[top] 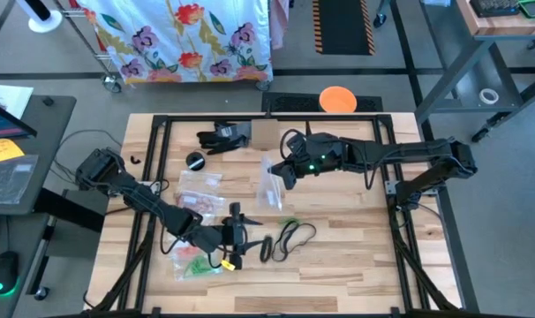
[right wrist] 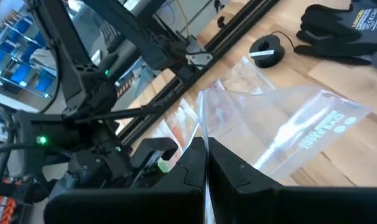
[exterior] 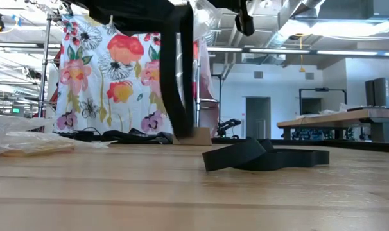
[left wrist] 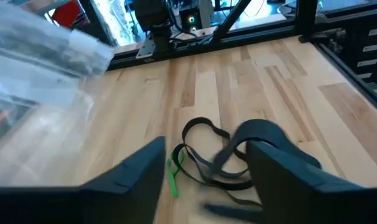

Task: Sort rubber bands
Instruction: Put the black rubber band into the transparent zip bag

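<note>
Black rubber bands (left wrist: pixel 216 158) lie tangled near the surface's (top: pixel 356 265) front edge, limp and light, best pinched at one strand; left pincer (left wrist: pixel 204 180) released above them, right pincer (right wrist: pixel 206 163) clenched on a clear zip bag (right wrist: pixel 288 134).

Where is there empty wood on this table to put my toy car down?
The widest bare wood lies right of the black rubber bands, out to the table's black frame rail. The near strip in front of those bands is bare too. It is crowded on the left, where clear plastic zip bags lie, and at the far edge around the black gloves.
</note>
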### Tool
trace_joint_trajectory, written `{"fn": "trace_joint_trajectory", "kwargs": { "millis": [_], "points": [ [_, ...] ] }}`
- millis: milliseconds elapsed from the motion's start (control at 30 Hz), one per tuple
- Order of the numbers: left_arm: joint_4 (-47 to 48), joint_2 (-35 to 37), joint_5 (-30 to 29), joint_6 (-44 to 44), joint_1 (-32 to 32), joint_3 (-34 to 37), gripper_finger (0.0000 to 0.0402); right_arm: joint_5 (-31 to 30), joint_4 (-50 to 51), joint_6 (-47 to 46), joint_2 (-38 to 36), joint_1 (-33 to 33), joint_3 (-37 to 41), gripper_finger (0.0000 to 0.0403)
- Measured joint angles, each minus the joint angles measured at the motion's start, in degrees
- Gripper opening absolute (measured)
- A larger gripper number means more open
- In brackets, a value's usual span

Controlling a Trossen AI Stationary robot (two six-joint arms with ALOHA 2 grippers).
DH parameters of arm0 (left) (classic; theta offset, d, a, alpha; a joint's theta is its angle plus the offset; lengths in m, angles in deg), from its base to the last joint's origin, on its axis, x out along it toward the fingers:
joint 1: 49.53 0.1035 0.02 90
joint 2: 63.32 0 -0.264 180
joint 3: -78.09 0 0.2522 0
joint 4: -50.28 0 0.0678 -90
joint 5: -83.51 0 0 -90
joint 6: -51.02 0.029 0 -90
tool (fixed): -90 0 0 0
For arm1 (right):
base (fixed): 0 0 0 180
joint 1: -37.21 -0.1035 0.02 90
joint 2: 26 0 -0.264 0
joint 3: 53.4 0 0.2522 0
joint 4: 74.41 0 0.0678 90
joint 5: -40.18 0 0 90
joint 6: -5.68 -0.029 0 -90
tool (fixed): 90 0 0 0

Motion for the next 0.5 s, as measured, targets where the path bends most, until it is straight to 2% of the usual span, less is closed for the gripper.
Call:
{"fn": "trace_joint_trajectory", "kwargs": {
  "millis": [167,267,433,500],
  "points": [
    [-0.56,0.0,-0.69,0.17,-0.28,0.0,0.0264,0.04,-0.24,0.0,0.0,1.15,0.0,0.0],
    [1.01,0.0,-1.47,-2.51,0.56,0.0,0.027,0.06,-0.31,-0.69,0.0,1.55,0.0,0.0],
    [11.23,-0.14,-1.94,-7.34,2.77,0.0,0.0271,0.21,-0.88,-0.87,0.0,1.33,0.0,0.0],
    [10.18,-1.14,-5.25,-6.75,2.92,0.0,0.027,0.17,-1.23,-0.9,0.0,1.25,0.0,0.0]
  ]
}}
